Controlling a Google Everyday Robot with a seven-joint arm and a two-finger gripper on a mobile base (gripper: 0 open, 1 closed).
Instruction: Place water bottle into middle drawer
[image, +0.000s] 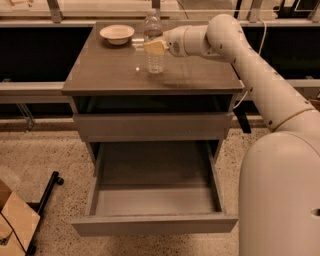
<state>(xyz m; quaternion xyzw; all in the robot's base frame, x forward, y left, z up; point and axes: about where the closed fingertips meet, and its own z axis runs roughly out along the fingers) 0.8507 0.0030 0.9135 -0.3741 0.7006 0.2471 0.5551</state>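
The water bottle (155, 62) stands upright on the cabinet top (105, 72), towards the front and about midway across. My gripper (152, 46) reaches in from the right and is at the bottle's mid-height, with its cream tip across the front of the bottle. The middle drawer (155, 224) is pulled wide open below, and its smooth grey floor is bare.
A shallow cream bowl (117, 34) sits at the back left of the top. A closed drawer front (152, 126) lies above the open one. My white arm and body (280, 190) fill the right side. A cardboard box (15, 220) and a black stand leg (47, 192) are on the floor at left.
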